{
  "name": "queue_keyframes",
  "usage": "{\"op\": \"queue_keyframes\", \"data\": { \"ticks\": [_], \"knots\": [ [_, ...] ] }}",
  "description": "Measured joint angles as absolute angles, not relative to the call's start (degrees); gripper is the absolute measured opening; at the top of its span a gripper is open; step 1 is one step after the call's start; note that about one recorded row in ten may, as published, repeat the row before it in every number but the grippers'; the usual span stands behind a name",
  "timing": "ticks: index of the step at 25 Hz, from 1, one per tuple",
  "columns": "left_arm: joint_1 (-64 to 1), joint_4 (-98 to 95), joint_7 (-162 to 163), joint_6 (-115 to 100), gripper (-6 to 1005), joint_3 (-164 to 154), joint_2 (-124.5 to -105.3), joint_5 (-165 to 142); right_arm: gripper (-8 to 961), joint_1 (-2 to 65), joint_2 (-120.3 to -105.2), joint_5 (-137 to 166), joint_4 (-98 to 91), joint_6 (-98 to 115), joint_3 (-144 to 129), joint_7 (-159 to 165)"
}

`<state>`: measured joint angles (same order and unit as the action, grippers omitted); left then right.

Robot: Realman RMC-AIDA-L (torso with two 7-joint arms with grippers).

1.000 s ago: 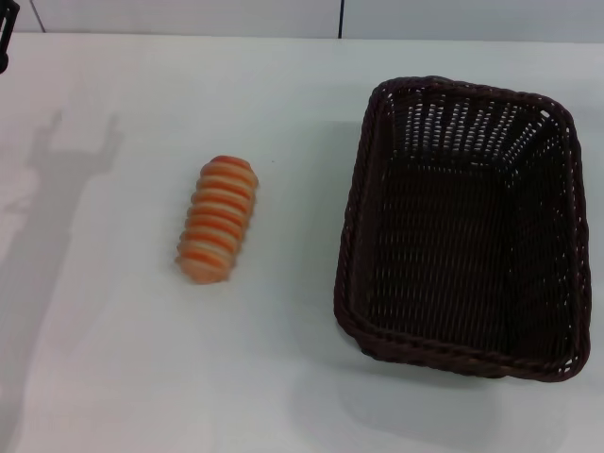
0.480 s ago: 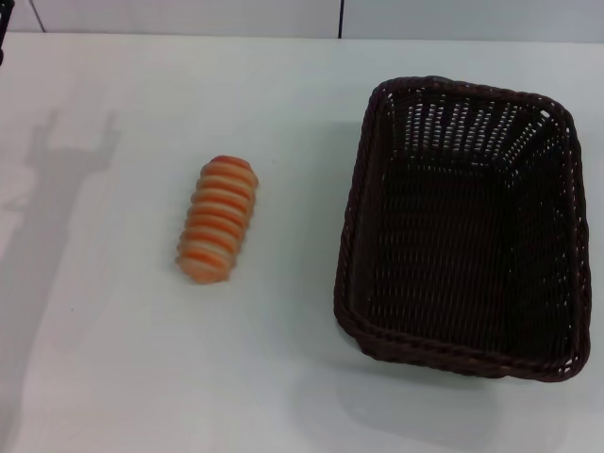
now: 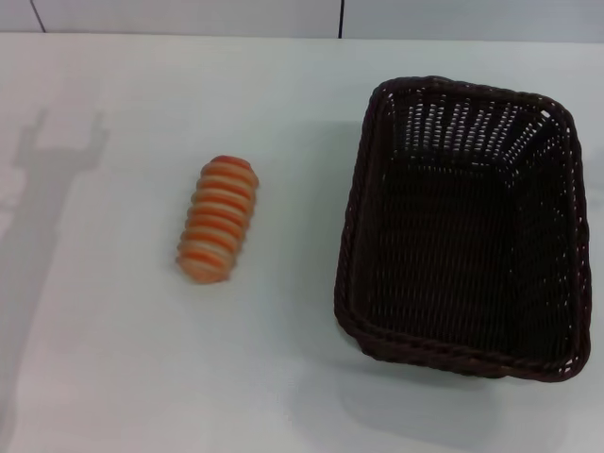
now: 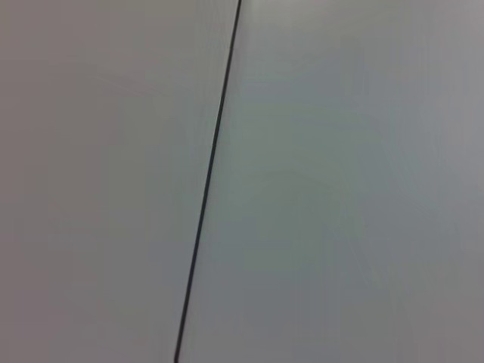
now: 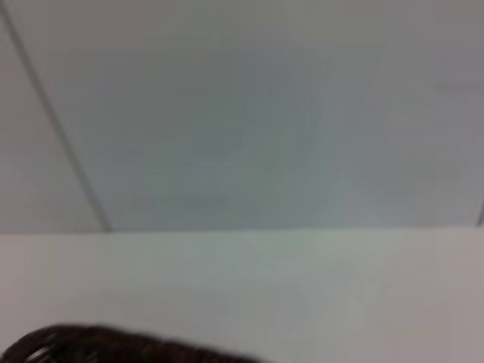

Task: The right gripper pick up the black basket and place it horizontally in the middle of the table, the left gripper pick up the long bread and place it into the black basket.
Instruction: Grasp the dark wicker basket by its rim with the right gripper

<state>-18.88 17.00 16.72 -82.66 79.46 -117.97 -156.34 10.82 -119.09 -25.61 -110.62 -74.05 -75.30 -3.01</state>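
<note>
Neither gripper shows up in any of the three views, so I can't tell how wide the right gripper sits, but the left gripper sits open and neither has anything in it. All you get of the left arm is its shadow (image 3: 42, 189) lying on the table (image 3: 283, 396) at the left side of the head view. The long bread (image 3: 217, 219) lies near the middle-left of the table, striped side up, tilted a bit off the near-far line and touching nothing. Well apart from it on the right sits the black basket (image 3: 462, 231), upright and empty, its long side running away from the robot. The right wrist view catches just a sliver of basket rim (image 5: 91, 344), with the wall (image 5: 242, 113) behind the table edge. The left wrist view shows only wall panels with a thin dark seam (image 4: 208, 181).
</note>
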Motion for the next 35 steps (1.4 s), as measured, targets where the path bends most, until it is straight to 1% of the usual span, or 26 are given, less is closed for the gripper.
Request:
{"op": "queue_keyframes", "data": {
  "ticks": [6,7,12,35],
  "knots": [
    [-18.8,16.9,16.8,-82.7,801,81.1,-117.79,-156.6,702,11.1,-119.09,-31.6,-110.8,-80.3,-75.6,0.3],
    [-18.7,17.0,17.1,-82.7,801,81.3,-117.39,-156.7,702,10.8,-119.09,-32.0,-111.2,-82.0,-75.7,1.6],
    [-18.7,16.9,17.2,-82.7,801,81.1,-117.16,-156.7,703,10.1,-119.09,-32.0,-111.6,-85.5,-75.9,3.8],
    [-17.1,17.0,17.2,-82.9,801,80.8,-117.11,-157.6,702,9.4,-119.18,-31.2,-106.5,-86.7,-79.6,6.3]
  ]
}}
